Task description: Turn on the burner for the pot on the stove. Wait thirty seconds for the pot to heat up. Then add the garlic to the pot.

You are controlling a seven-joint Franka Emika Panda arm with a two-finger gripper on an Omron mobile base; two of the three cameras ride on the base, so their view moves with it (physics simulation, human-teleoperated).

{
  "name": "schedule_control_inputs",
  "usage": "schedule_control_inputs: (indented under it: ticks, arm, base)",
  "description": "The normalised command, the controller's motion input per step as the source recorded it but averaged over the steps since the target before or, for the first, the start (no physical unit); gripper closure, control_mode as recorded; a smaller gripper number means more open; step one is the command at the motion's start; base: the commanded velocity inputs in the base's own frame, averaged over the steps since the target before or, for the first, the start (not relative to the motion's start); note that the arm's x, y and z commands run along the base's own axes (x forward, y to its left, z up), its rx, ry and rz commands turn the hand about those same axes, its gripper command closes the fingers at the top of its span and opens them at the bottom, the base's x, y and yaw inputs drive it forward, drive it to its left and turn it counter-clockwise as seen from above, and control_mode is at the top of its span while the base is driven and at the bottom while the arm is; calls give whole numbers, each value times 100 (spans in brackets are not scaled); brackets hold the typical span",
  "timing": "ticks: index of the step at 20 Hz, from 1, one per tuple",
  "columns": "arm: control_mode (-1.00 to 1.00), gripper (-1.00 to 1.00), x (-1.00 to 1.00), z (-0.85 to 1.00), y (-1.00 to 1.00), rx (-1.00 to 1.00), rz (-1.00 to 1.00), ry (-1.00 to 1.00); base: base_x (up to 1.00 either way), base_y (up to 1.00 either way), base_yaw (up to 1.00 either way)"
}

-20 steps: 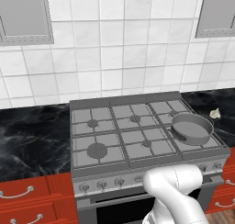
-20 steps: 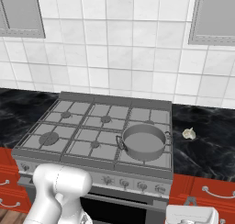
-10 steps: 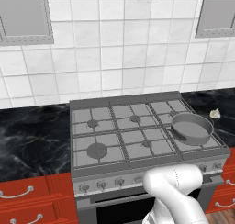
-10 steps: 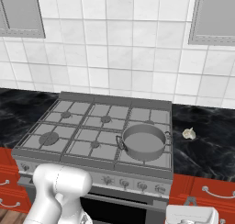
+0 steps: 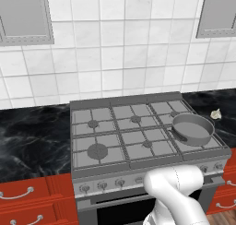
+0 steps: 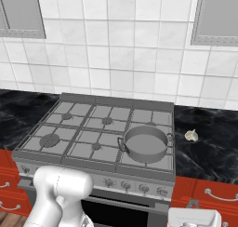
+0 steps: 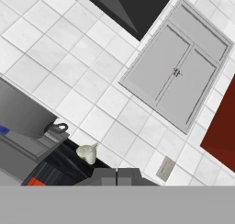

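Observation:
The grey pot (image 5: 192, 128) (image 6: 145, 143) sits on the front right burner of the stove (image 5: 115, 141) (image 6: 69, 137), with its handle stub toward the middle. The garlic (image 5: 215, 113) (image 6: 191, 136) lies on the dark counter just right of the stove. In the hand view, which is rolled over, the pot (image 7: 23, 113) is at the left edge and the garlic (image 7: 87, 153) is beside it, some way off. My gripper (image 7: 117, 176) is shut, its tips together with nothing between them. The arm is folded low in front of the stove's knob row (image 5: 120, 182).
Black marble counter (image 5: 32, 136) (image 6: 209, 151) flanks the stove on both sides, over red drawers (image 5: 27, 196). A white tiled wall (image 6: 121, 68) rises behind, with grey cabinets (image 7: 179, 67) above. A small blue patch (image 7: 3, 129) shows under the pot.

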Motion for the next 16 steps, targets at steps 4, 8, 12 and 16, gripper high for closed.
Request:
schedule_control_inputs:
  ticks: [4, 8, 12, 16]
  arm:
    - [-100, 100, 0, 0, 0, 0, 0, 0]
    - [-100, 100, 0, 0, 0, 0, 0, 0]
    - [-100, 100, 0, 0, 0, 0, 0, 0]
    - [-100, 100, 0, 0, 0, 0, 0, 0]
  base:
    - [0, 0, 0]
    - [0, 0, 0]
    - [0, 0, 0]
    - [0, 0, 0]
